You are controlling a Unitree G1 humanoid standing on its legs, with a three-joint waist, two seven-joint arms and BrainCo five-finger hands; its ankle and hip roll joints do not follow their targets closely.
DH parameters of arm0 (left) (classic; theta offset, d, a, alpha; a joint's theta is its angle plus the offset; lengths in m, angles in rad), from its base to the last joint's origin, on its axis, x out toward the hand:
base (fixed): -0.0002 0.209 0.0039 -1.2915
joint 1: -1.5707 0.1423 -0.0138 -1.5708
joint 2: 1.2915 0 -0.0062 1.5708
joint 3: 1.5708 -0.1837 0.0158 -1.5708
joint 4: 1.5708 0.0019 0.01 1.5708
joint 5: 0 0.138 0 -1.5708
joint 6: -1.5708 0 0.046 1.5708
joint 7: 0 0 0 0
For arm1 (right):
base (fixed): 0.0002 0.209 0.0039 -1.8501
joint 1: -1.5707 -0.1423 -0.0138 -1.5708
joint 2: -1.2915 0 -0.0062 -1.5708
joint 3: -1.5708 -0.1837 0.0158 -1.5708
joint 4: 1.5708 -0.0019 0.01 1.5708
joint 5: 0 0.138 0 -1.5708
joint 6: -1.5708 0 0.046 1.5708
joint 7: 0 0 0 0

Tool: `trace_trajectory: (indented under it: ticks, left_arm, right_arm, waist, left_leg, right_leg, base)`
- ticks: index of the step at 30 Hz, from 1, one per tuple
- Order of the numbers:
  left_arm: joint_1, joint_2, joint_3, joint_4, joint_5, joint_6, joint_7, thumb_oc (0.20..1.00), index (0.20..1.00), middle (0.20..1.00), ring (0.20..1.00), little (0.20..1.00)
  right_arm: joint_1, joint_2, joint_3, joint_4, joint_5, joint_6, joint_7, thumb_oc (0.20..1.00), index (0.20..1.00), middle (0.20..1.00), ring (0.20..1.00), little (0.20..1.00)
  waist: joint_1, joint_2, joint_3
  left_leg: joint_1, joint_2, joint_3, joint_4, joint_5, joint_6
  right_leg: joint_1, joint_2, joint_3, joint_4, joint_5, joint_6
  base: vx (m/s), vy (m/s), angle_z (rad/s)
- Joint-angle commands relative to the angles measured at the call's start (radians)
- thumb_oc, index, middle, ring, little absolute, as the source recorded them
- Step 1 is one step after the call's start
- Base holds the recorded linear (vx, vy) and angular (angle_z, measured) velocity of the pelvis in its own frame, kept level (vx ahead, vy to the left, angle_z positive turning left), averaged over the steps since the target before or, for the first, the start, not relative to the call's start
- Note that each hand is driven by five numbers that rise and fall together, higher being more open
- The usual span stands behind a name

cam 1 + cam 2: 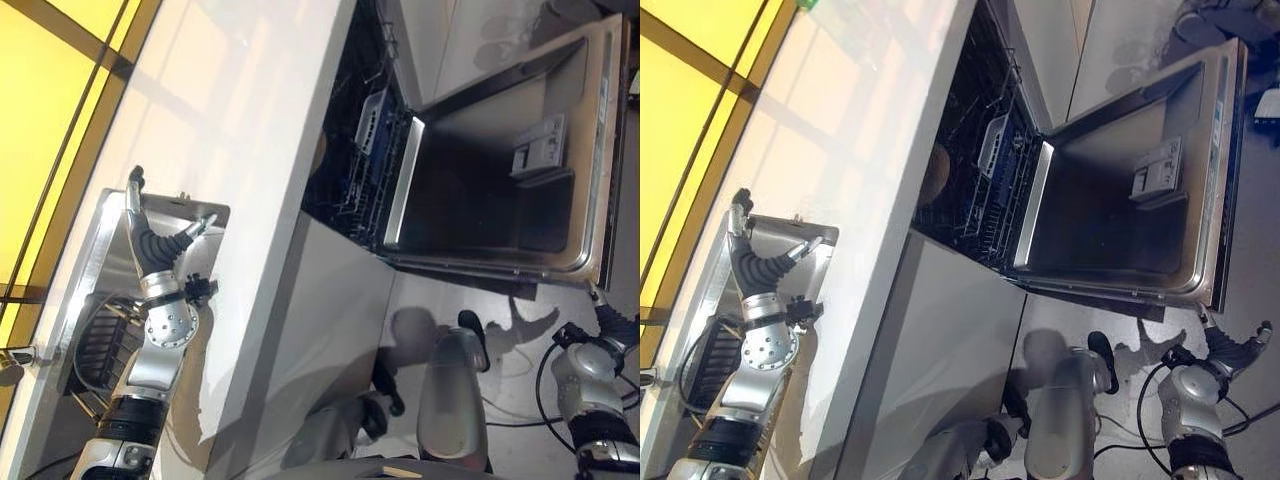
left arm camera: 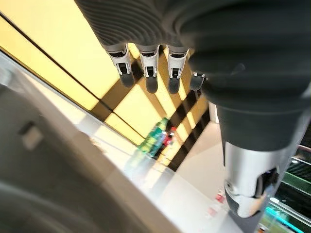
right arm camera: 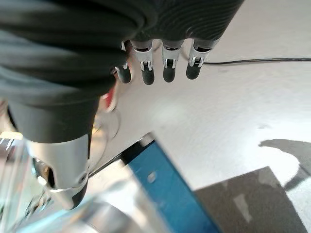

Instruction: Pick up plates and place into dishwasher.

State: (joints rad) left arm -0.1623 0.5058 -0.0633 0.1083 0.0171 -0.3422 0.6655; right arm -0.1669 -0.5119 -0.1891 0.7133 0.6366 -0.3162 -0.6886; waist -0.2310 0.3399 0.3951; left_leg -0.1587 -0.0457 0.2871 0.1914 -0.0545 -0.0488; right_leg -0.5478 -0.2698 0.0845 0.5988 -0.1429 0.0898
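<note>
Looking down, left eye view: the left hand [image 1: 150, 235] hovers over a steel sink [image 1: 105, 215] set in a white counter [image 1: 240, 130], fingers straight and spread, thumb angled out, holding nothing. A dark wire rack [image 1: 100, 345] sits in the sink basin under the arm; no plates can be made out there.
Dishwasher: the dishwasher [image 1: 380, 150] stands open beside the counter, its door [image 1: 500, 190] dropped flat, a blue-wire lower rack [image 1: 365, 165] with a pale basket [image 1: 375, 115] inside.
Right eye view: the right hand [image 1: 1230, 350] hangs low past the outer edge of the open door, above the pale floor [image 1: 1120, 330], fingers loosely apart and empty. A round brownish shape [image 1: 935, 175] shows among the rack wires; too dim to tell whether it is a plate.
Left wrist view: fingers [image 2: 150, 73] extended in a row, gripping nothing; yellow panels [image 2: 73, 53] and green bottles [image 2: 155, 138] beyond.
Right wrist view: fingers [image 3: 167, 68] straight, nothing held, over grey floor; a blue edge [image 3: 165, 189] below.
</note>
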Motion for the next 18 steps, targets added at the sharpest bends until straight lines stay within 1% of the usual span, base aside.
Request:
trace_trajectory:
  ticks: [1, 2, 3, 4, 5, 6, 8, 10, 12, 14, 15, 16, 18]
  left_arm:
    - [-0.043, 0.005, -0.037, 0.025, -0.031, -0.009, 0.037, 1.000, 1.000, 1.000, 1.000, 1.000]
    - [-0.056, 0.007, -0.047, 0.021, -0.029, -0.004, 0.043, 1.000, 1.000, 1.000, 1.000, 1.000]
    - [-0.062, 0.011, -0.053, 0.019, -0.033, -0.001, 0.041, 1.000, 1.000, 1.000, 1.000, 1.000]
    - [-0.068, 0.016, -0.057, 0.010, -0.043, 0.006, 0.037, 1.000, 1.000, 1.000, 1.000, 1.000]
    - [-0.072, 0.023, -0.064, -0.008, -0.050, 0.021, 0.034, 1.000, 1.000, 1.000, 1.000, 1.000]
    - [-0.070, 0.027, -0.065, -0.023, -0.054, 0.029, 0.030, 1.000, 1.000, 1.000, 1.000, 1.000]
    - [-0.064, 0.034, -0.060, -0.048, -0.070, 0.034, 0.014, 1.000, 1.000, 1.000, 1.000, 1.000]
    - [-0.058, 0.029, -0.045, -0.075, -0.148, 0.028, -0.034, 1.000, 1.000, 1.000, 1.000, 1.000]
    - [-0.059, 0.018, -0.034, -0.076, -0.185, 0.012, -0.051, 1.000, 1.000, 1.000, 1.000, 1.000]
    - [-0.062, 0.015, -0.024, -0.073, -0.205, 0.008, -0.070, 1.000, 1.000, 1.000, 1.000, 1.000]
    - [-0.062, 0.013, -0.021, -0.071, -0.204, 0.009, -0.076, 1.000, 1.000, 1.000, 1.000, 1.000]
    - [-0.060, 0.012, -0.019, -0.069, -0.202, 0.010, -0.079, 1.000, 1.000, 1.000, 1.000, 1.000]
    - [-0.050, 0.009, -0.009, -0.067, -0.208, 0.008, -0.090, 1.000, 1.000, 1.000, 1.000, 1.000]
  right_arm:
    - [-0.029, -0.026, -0.024, -0.013, 0.176, -0.098, 0.087, 1.000, 1.000, 1.000, 1.000, 1.000]
    - [-0.052, -0.022, -0.025, 0.005, 0.237, -0.110, 0.136, 1.000, 1.000, 1.000, 1.000, 1.000]
    - [-0.068, -0.026, -0.024, 0.021, 0.256, -0.123, 0.178, 1.000, 1.000, 1.000, 1.000, 1.000]
    - [-0.087, -0.029, -0.014, 0.027, 0.276, -0.133, 0.220, 1.000, 1.000, 1.000, 1.000, 1.000]
    - [-0.114, -0.033, 0.001, 0.027, 0.305, -0.126, 0.278, 1.000, 1.000, 1.000, 1.000, 1.000]
    - [-0.141, -0.042, 0.010, 0.030, 0.320, -0.121, 0.311, 1.000, 1.000, 1.000, 1.000, 1.000]
    - [-0.183, -0.055, 0.034, 0.022, 0.341, -0.128, 0.415, 1.000, 1.000, 1.000, 1.000, 1.000]
    - [-0.219, -0.063, 0.058, 0.002, 0.359, -0.115, 0.504, 1.000, 1.000, 1.000, 1.000, 1.000]
    - [-0.272, -0.077, 0.086, -0.010, 0.340, -0.100, 0.596, 1.000, 1.000, 1.000, 1.000, 1.000]
    - [-0.327, -0.091, 0.114, -0.027, 0.294, -0.085, 0.658, 1.000, 1.000, 1.000, 1.000, 1.000]
    - [-0.346, -0.099, 0.124, -0.039, 0.275, -0.098, 0.666, 1.000, 1.000, 1.000, 1.000, 1.000]
    - [-0.359, -0.106, 0.129, -0.055, 0.268, -0.096, 0.693, 1.000, 1.000, 1.000, 1.000, 1.000]
    - [-0.386, -0.121, 0.137, -0.106, 0.253, -0.063, 0.763, 1.000, 1.000, 1.000, 1.000, 1.000]
  waist:
    - [-0.034, 0.078, 0.068]
    - [-0.033, 0.084, 0.077]
    - [-0.033, 0.084, 0.081]
    - [-0.028, 0.089, 0.084]
    - [-0.025, 0.093, 0.090]
    - [-0.021, 0.097, 0.093]
    - [-0.008, 0.102, 0.096]
    - [0.004, 0.101, 0.094]
    - [0.015, 0.099, 0.093]
    - [0.023, 0.096, 0.091]
    - [0.027, 0.095, 0.089]
    - [0.029, 0.094, 0.088]
    - [0.035, 0.092, 0.084]
  left_leg:
    - [-0.155, 0.046, -0.088, 0.217, -0.081, -0.002]
    - [-0.176, 0.043, -0.091, 0.241, -0.089, 0.001]
    - [-0.194, 0.036, -0.095, 0.272, -0.108, 0.000]
    - [-0.211, 0.033, -0.098, 0.284, -0.106, 0.002]
    - [-0.227, 0.025, -0.108, 0.314, -0.124, 0.002]
    - [-0.244, 0.020, -0.112, 0.331, -0.131, 0.004]
    - [-0.281, 0.008, -0.123, 0.368, -0.139, 0.006]
    - [-0.311, 0.005, -0.125, 0.391, -0.141, 0.007]
    - [-0.335, 0.001, -0.130, 0.409, -0.142, 0.007]
    - [-0.351, 0.001, -0.133, 0.421, -0.141, 0.005]
    - [-0.357, 0.001, -0.134, 0.425, -0.141, 0.004]
    - [-0.360, 0.001, -0.136, 0.426, -0.140, 0.004]
    - [-0.362, -0.001, -0.139, 0.420, -0.134, 0.003]
  right_leg:
    - [-0.033, -0.036, 0.052, 0.118, -0.084, -0.015]
    - [-0.059, -0.033, 0.057, 0.152, -0.098, -0.022]
    - [-0.080, -0.037, 0.064, 0.192, -0.123, -0.025]
    - [-0.096, -0.034, 0.067, 0.208, -0.123, -0.031]
    - [-0.113, -0.035, 0.074, 0.250, -0.150, -0.037]
    - [-0.131, -0.034, 0.079, 0.274, -0.160, -0.042]
    - [-0.162, -0.030, 0.086, 0.316, -0.172, -0.052]
    - [-0.186, -0.030, 0.084, 0.338, -0.177, -0.059]
    - [-0.205, -0.027, 0.083, 0.355, -0.179, -0.064]
    - [-0.219, -0.022, 0.083, 0.369, -0.182, -0.069]
    - [-0.224, -0.020, 0.083, 0.374, -0.183, -0.071]
    - [-0.227, -0.018, 0.082, 0.376, -0.183, -0.071]
    - [-0.228, -0.015, 0.080, 0.369, -0.179, -0.072]
  base:
    - [-0.11, -0.010, -0.09]
    - [-0.07, -0.017, -0.03]
    - [-0.07, -0.017, 0.01]
    - [-0.04, -0.033, 0.12]
    - [-0.05, -0.032, 0.14]
    - [-0.03, -0.045, 0.15]
    - [-0.04, -0.052, 0.11]
    - [-0.04, -0.071, 0.05]
    - [-0.03, -0.073, -0.10]
    - [0.01, -0.035, 0.17]
    - [0.03, -0.015, 0.23]
    - [0.04, -0.006, 0.05]
    - [0.03, 0.000, -0.11]
